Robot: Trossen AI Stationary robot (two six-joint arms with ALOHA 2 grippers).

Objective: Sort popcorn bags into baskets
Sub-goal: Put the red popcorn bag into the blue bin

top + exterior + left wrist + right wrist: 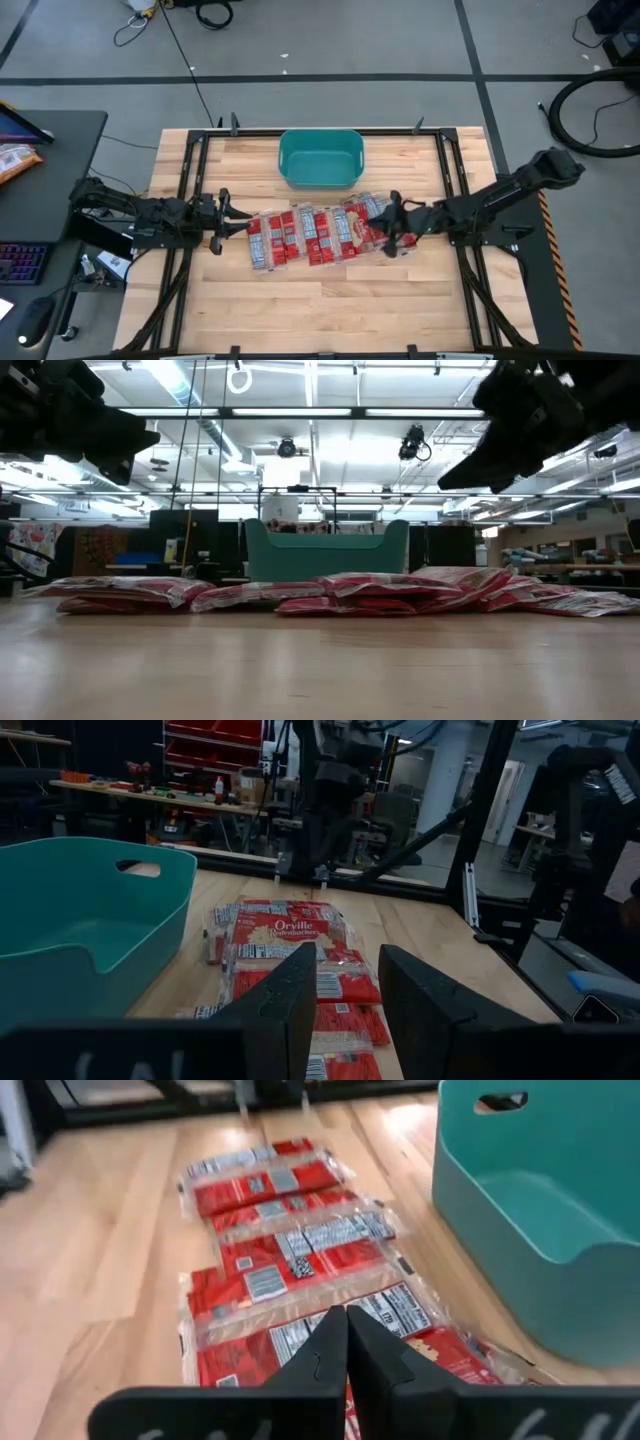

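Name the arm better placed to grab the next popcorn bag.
Right, probably. The left gripper is open at the row's end, facing the popcorn bags. The right gripper is shut above them. The teal tub looks empty.

About six popcorn bags, one teal tub, two arms.

Wooden plank counter, light finish, black frame rails along its edges. Teal tub stands at 12 o'clock from counter centre. Row of red popcorn bags lies overlapping across centre, 9 to 3 o'clock.
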